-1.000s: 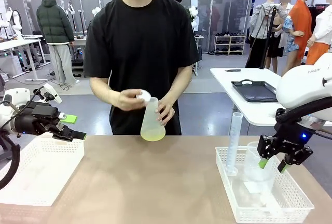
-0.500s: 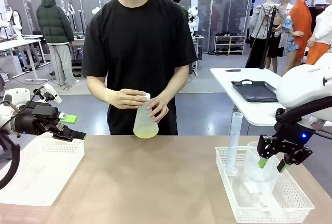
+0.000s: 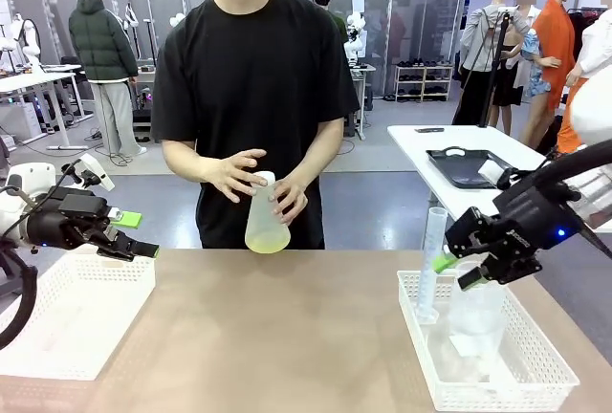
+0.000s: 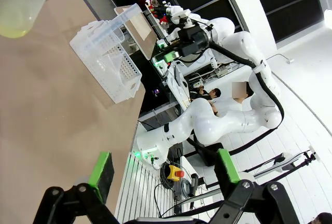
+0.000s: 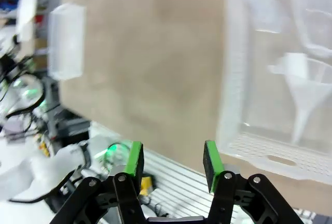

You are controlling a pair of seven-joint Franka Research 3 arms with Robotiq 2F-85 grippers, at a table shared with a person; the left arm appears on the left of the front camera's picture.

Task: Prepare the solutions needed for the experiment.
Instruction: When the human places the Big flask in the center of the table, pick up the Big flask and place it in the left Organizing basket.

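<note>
A person at the far side holds a translucent conical flask (image 3: 267,218) above the table edge, with a shallow layer of pale yellow-green solution (image 3: 267,244) in it. One hand grips its side and the other spreads over its top. The flask (image 4: 18,3) also shows in the left wrist view. My right gripper (image 3: 455,271) hangs open and empty over the right basket, beside a graduated cylinder (image 3: 432,258) and above a beaker (image 3: 475,315). In its wrist view the right gripper (image 5: 173,164) holds nothing. My left gripper (image 3: 139,234) stays open above the left basket, and the left gripper (image 4: 163,169) is empty.
A white mesh basket (image 3: 57,336) sits at the table's left. Another basket (image 3: 535,375) at the right holds the cylinder, the beaker and a funnel (image 5: 301,94). A bare brown tabletop (image 3: 287,336) lies between them. A side table with a black tray (image 3: 469,166) stands behind right.
My right gripper has swung left and turned, from over the beaker toward the cylinder. The person shifted the flask slightly left and spread one hand over its top. The left arm is still.
</note>
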